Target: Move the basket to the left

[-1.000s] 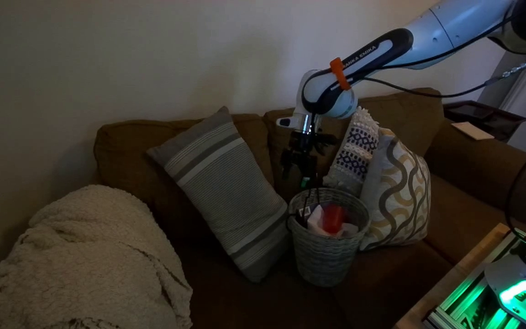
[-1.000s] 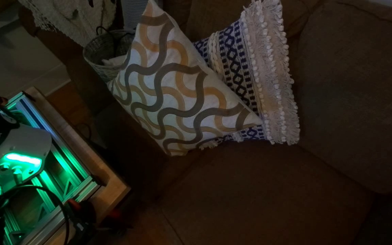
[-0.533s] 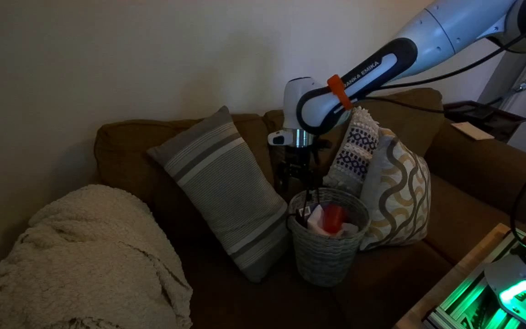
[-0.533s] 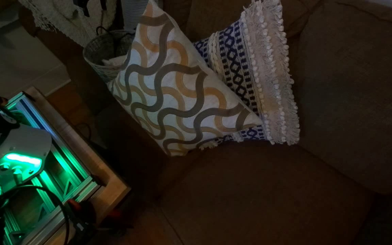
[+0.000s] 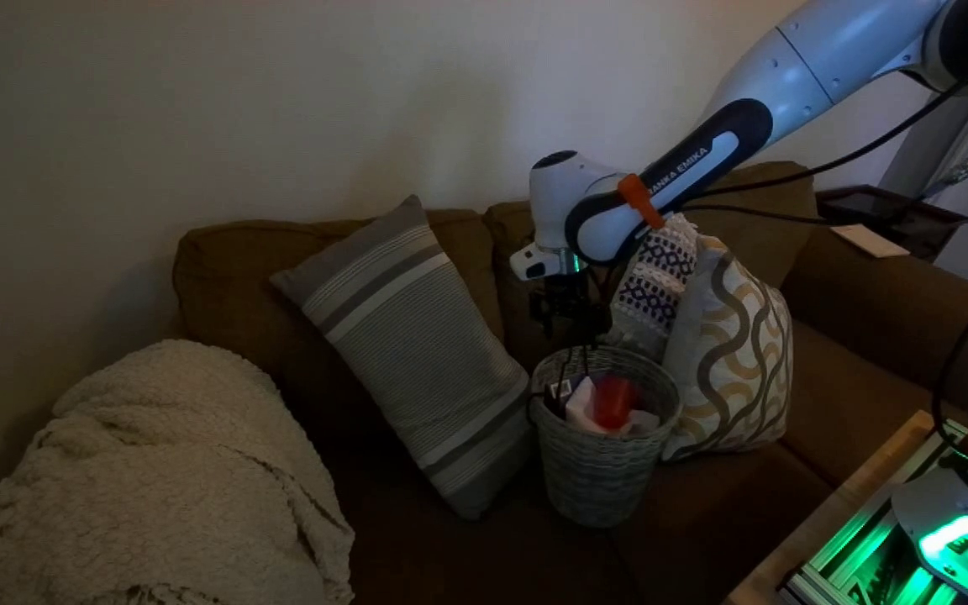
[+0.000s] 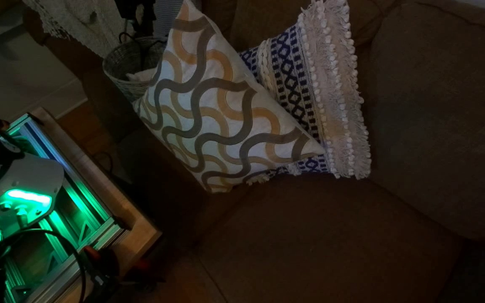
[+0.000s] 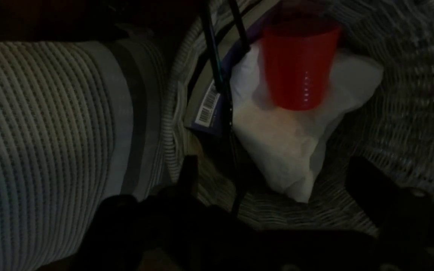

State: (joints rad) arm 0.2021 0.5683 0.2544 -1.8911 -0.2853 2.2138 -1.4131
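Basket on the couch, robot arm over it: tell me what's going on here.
A robot arm holds its claw open above the wicker basket, which stands on the brown couch between a striped pillow and a wavy-patterned cushion. Nothing is gripped. In the basket sit a red cup and something white. The job is to move the basket left, so taking hold of it likely comes next.

Dim light, plain pale wall (image 5: 282,101) faintly shadowed, wide brown sofa (image 5: 719,504) in front of it, padded armrest (image 5: 887,311) with dark furniture (image 5: 938,231) just beyond, wooden desk (image 6: 143,231) before the sofa, strip of brown floor (image 6: 84,125) in an exterior view
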